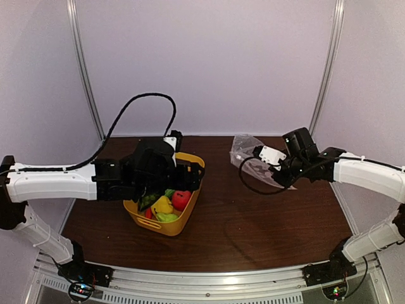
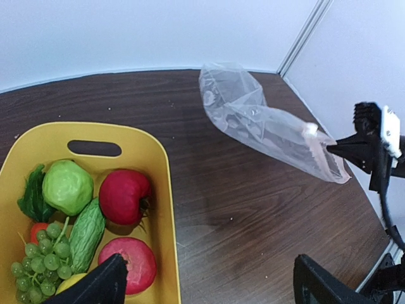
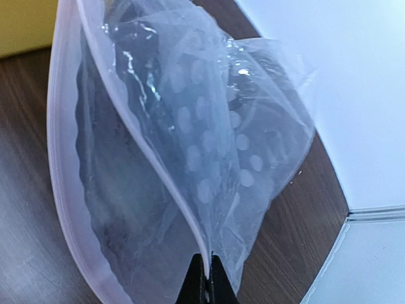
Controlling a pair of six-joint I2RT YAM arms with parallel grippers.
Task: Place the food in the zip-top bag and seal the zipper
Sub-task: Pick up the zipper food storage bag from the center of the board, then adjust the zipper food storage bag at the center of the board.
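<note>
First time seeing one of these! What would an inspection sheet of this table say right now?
Surface: dark wood table.
Job's things: food lies in yellow tub; zip-top bag looks empty, zipper open.
Clutter: nothing seen.
End effectors: left end effector open above tub; right end effector shut on bag's mouth edge.
Cables: black cable arches over left arm; second cable loops below right wrist.
Surroundings: pale walls, metal rails.
</note>
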